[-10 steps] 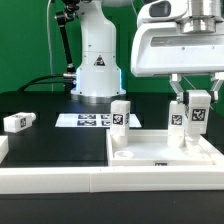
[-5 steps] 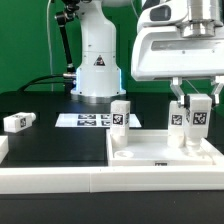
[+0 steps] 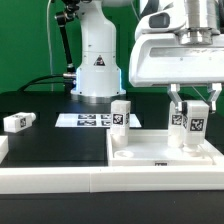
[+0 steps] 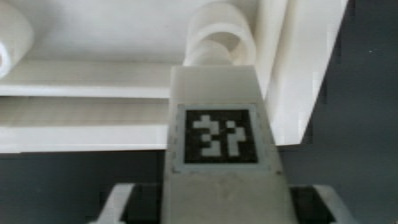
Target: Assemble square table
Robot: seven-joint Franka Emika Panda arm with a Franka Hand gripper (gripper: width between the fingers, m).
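At 4 o'clock on the slab point(image 3: 140, 165), the claw point(image 3: 193, 112) gripped a leg point(image 3: 192, 132); looked like seating, next needed twisting it in.

arm point(image 3: 97, 40): glossy white; base point(image 3: 95, 85): black warning triangle point(image 3: 99, 62); cable point(image 3: 56, 45): black; claw point(image 3: 193, 118): grey-white housing

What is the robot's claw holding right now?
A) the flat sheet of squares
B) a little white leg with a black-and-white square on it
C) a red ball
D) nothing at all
B: the gripper is closed on the sides of a white leg with a tag on its face, over the square table.
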